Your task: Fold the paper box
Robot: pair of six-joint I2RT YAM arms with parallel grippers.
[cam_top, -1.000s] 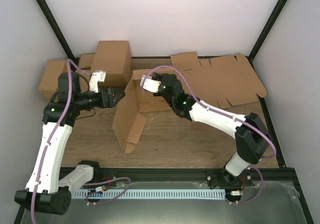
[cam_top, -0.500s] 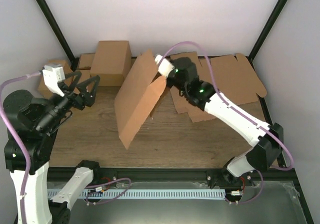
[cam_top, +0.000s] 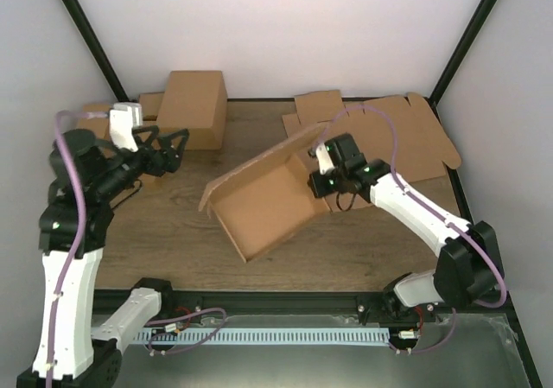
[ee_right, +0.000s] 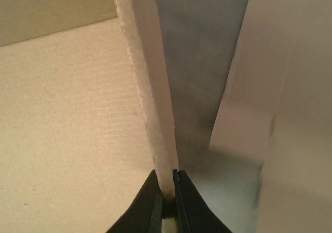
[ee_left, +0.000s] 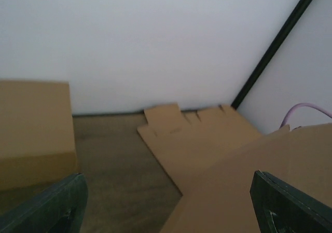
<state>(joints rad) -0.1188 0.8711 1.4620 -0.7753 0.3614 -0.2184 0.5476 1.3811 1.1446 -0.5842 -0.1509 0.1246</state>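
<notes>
The paper box (cam_top: pixel 259 202) is a brown cardboard piece, part folded, lying tilted at the table's middle with its hollow side up. My right gripper (cam_top: pixel 319 173) is shut on the box's right wall. In the right wrist view the fingertips (ee_right: pixel 155 202) pinch a thin cardboard edge (ee_right: pixel 150 108). My left gripper (cam_top: pixel 175 143) is open and empty, held in the air left of the box and apart from it. In the left wrist view the box shows at the lower right.
A large closed carton (cam_top: pixel 194 107) and smaller cartons (cam_top: pixel 91 122) stand at the back left. Flat die-cut cardboard sheets (cam_top: pixel 389 142) lie at the back right, also in the left wrist view (ee_left: pixel 197 139). Black frame posts (cam_top: pixel 467 38) rise at the corners.
My right gripper has swung the box down from standing upright to lying tilted, and moved right and nearer. My left arm has shifted, its gripper staying open and away from the box.
</notes>
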